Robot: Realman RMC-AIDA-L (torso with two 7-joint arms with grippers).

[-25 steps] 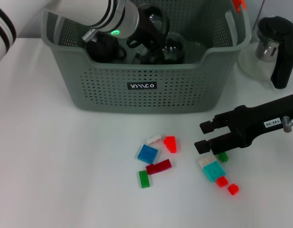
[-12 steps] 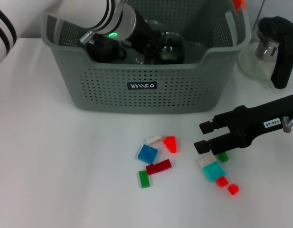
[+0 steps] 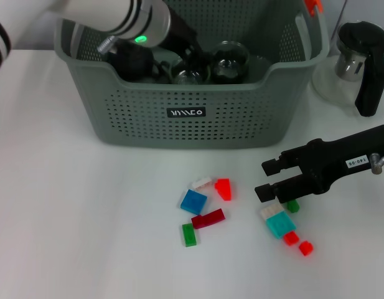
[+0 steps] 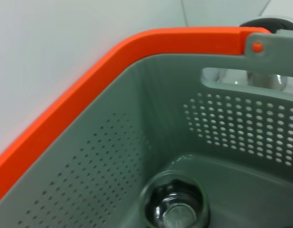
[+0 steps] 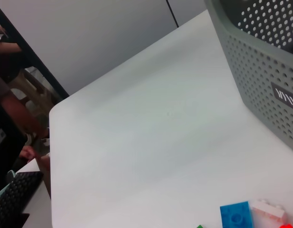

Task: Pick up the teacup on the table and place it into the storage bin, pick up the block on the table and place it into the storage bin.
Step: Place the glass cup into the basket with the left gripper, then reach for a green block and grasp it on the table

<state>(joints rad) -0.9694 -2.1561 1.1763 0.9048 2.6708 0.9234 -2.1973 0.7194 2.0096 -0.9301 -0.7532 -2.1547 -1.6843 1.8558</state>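
Left claw [image 3: 179, 47] is down inside the grey-green perforated plastic storage bin [image 3: 192, 112] at the worktop's far edge; can't tell its finger state. Clear glass teacups [image 3: 229, 62] already sit in the bin: fragile, slippery. Right claw [image 3: 265, 179] is spread apart, hovering beside small coloured plastic blocks [image 3: 207, 208] mid-worktop; light, rigid, pinch flat sides. White worktop [image 3: 73, 218], plenty of room.
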